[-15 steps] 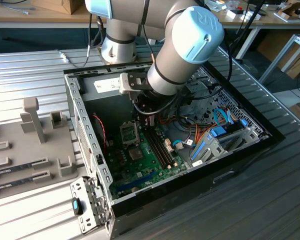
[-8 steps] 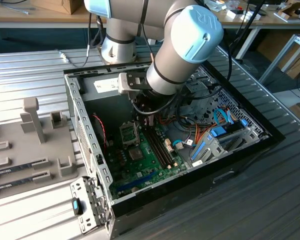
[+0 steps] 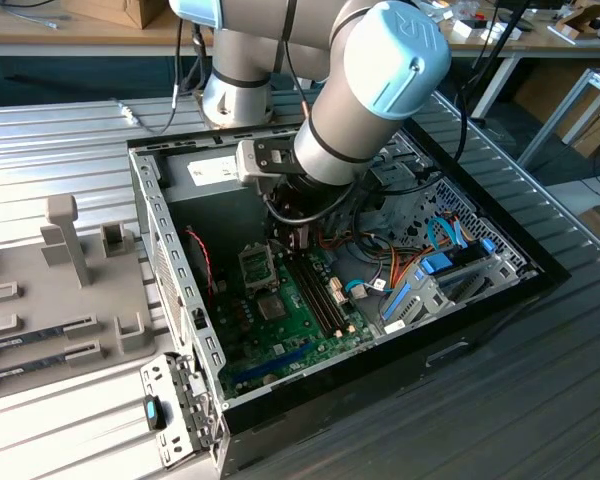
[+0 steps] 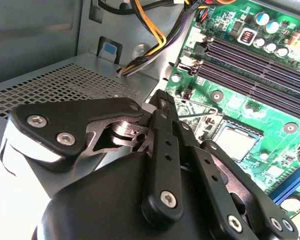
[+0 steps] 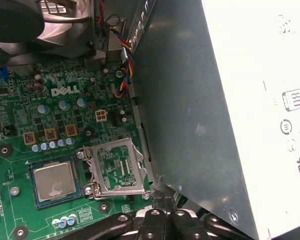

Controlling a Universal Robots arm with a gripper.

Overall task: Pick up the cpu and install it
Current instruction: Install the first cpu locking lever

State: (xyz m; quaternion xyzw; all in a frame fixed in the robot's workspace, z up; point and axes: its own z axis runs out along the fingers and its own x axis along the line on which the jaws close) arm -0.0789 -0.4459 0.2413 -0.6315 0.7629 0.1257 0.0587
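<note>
The cpu (image 5: 54,181) lies flat in its socket on the green motherboard (image 5: 20,115), silver top up; it also shows in the second wrist view as the cpu (image 4: 235,144) and in the exterior view as the cpu (image 3: 271,306). The socket's metal retention frame (image 5: 115,170) stands flipped open beside it. My gripper (image 3: 300,240) hangs inside the open computer case, just over the open frame and a little off the cpu. In both wrist views its black fingers are together, gripper (image 4: 162,99), gripper (image 5: 165,214), with nothing seen between them.
The big grey power supply box (image 5: 215,100) stands close beside the gripper. Memory slots (image 4: 250,65) run along the board, and cable bundles (image 4: 145,30) hang near. A fan (image 5: 40,30) sits beyond the socket. Case walls (image 3: 170,260) ring the board; a grey fixture (image 3: 60,290) lies at the exterior view's left.
</note>
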